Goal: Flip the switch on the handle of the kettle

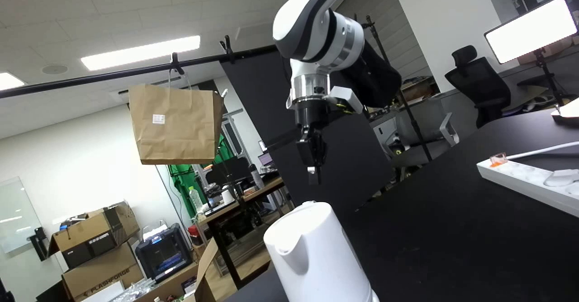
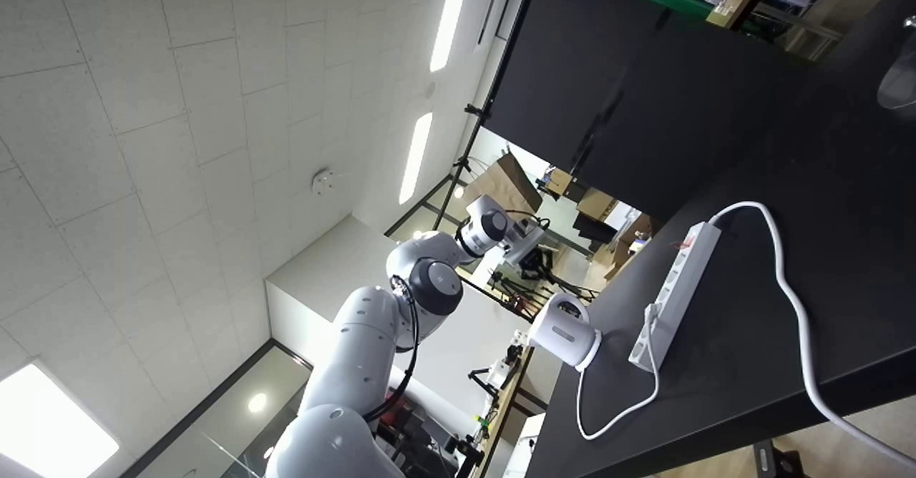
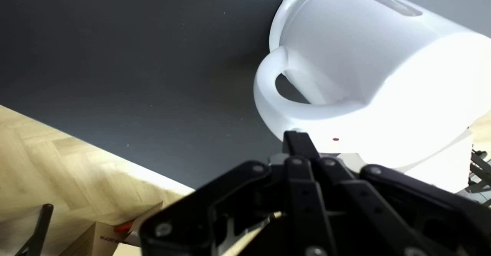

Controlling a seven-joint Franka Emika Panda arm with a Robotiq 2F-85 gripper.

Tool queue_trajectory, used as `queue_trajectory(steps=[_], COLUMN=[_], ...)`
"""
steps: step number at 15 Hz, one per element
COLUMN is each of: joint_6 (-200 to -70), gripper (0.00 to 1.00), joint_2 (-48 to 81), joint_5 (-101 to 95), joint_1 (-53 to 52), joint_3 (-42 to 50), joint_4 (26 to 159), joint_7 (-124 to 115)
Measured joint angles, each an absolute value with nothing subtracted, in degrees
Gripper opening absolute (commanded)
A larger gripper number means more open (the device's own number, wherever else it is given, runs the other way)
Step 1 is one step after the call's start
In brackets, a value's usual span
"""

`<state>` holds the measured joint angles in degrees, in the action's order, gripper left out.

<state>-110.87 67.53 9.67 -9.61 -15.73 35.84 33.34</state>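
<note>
Looked like the late approach, flip not confirmed; kettle [image 3: 345, 41] stood on its base [image 3: 278, 25] on the black table [image 3: 153, 76], cord [image 2: 588, 438] running to the power strip [image 2: 676, 295]; handle [image 3: 264, 91] was on the gripper's side, in reach by my estimate; a small bump [image 3: 296, 129] on the handle's outer bend, right by the tips in the wrist view, may have been the switch, but glare washed out that part and on/off couldn't be read; red dot [image 3: 335, 139] nearby, meaning unclear; left to do, as judged: get the tips onto the switch, flip it, back away.

Gripper [image 3: 302, 143] was closed up, fingers together, no gap visible, nothing held; in an exterior view the tips hung above the level of the kettle's top with a gap showing, so contact seemed unlikely, though depth was hard to judge; arm [image 2: 429, 277] was extended with its elbow bent, wrist angled so the gripper pointed down on the side away from the spout [image 1: 293, 253].
</note>
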Motion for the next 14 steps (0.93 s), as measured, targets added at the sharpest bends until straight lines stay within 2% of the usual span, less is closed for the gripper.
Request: queue_trajectory(steps=[14], joint_6=[-113.11], gripper=[0.0], joint_2=[69.76], joint_5=[11.22], joint_1=[-9.7], joint_3=[-19.92], joint_4=[34.91], joint_7=[38.28])
